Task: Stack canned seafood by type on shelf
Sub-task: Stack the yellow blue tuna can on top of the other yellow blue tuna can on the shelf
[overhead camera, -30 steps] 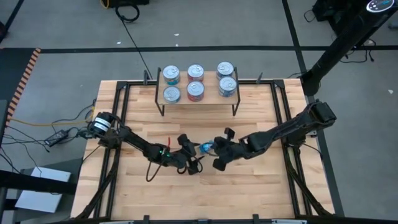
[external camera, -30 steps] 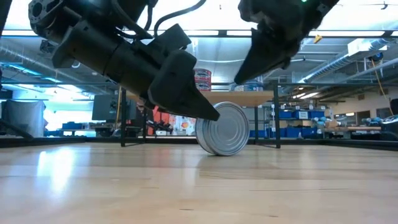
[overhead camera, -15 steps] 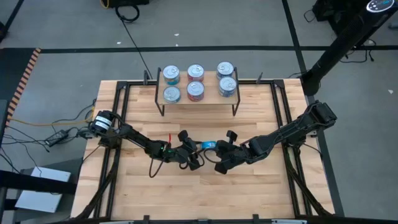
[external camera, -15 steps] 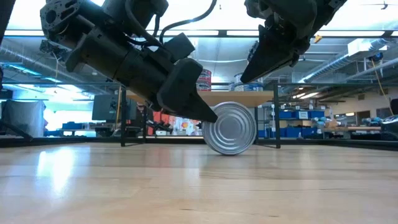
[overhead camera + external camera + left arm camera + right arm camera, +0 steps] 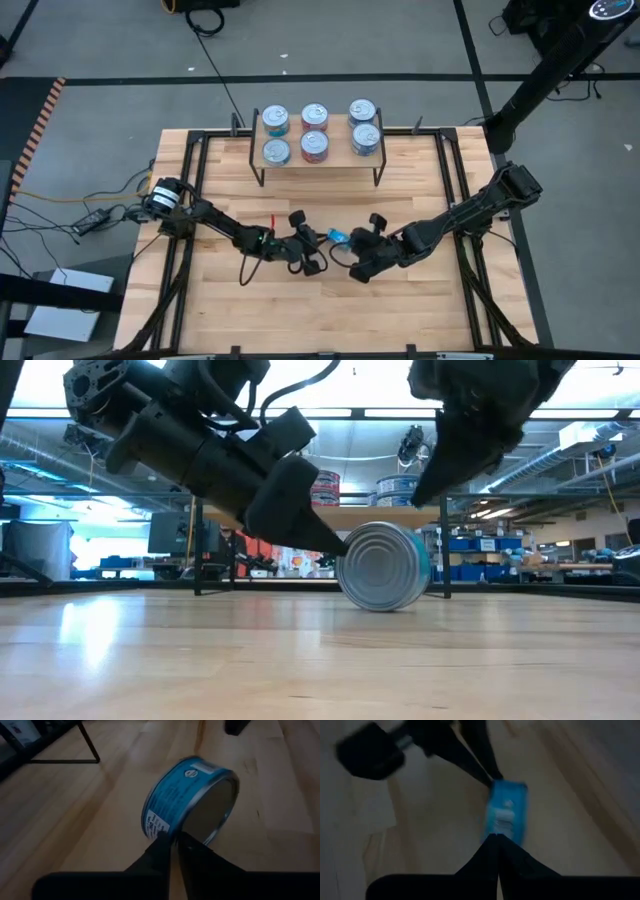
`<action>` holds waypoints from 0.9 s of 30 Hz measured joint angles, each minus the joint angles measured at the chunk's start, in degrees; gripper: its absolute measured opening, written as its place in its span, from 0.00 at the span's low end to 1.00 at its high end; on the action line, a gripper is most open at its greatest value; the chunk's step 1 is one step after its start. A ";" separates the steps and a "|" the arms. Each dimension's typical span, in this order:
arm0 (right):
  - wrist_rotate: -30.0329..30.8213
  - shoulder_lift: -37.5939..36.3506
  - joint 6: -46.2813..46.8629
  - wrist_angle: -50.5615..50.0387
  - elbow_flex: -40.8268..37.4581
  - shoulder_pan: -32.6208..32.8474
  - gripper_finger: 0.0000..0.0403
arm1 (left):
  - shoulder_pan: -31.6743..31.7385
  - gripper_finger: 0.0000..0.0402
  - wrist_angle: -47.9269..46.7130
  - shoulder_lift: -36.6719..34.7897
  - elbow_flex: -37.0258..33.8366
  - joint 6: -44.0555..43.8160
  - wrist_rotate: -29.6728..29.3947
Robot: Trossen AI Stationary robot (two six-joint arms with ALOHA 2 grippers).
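A blue-labelled can [image 5: 187,800] stands on its edge on the wooden table [image 5: 420,300], near the middle and in front of the shelf [image 5: 318,152], its silver lid facing the low camera. The left gripper [image 5: 172,839] sits just beside it with its two fingers pressed together, the tips touching the can's rim and not grasping it (only a thin slit shows between them in the left wrist view). The right gripper [image 5: 497,837] is on the can's other side, its fingers also clenched together and holding nothing, the tips close to the blue label; whether they touch it cannot be told. Six more cans [image 5: 314,130] stand on the shelf in three pairs, teal at the left, red in the middle, blue at the right.
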 joint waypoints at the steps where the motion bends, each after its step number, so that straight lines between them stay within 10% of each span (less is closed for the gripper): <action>1: 0.01 0.00 1.26 -0.33 -0.51 0.20 0.02 | -0.18 0.09 -0.37 0.00 0.00 -0.09 0.02; 20: 3.00 0.09 2.56 5.76 -3.93 5.43 0.53 | -0.94 0.51 -8.86 -6.54 0.00 7.88 4.16; 27: 3.03 0.13 0.12 7.24 -3.93 5.43 0.58 | 3.92 0.60 -7.01 -5.95 -0.03 10.24 15.35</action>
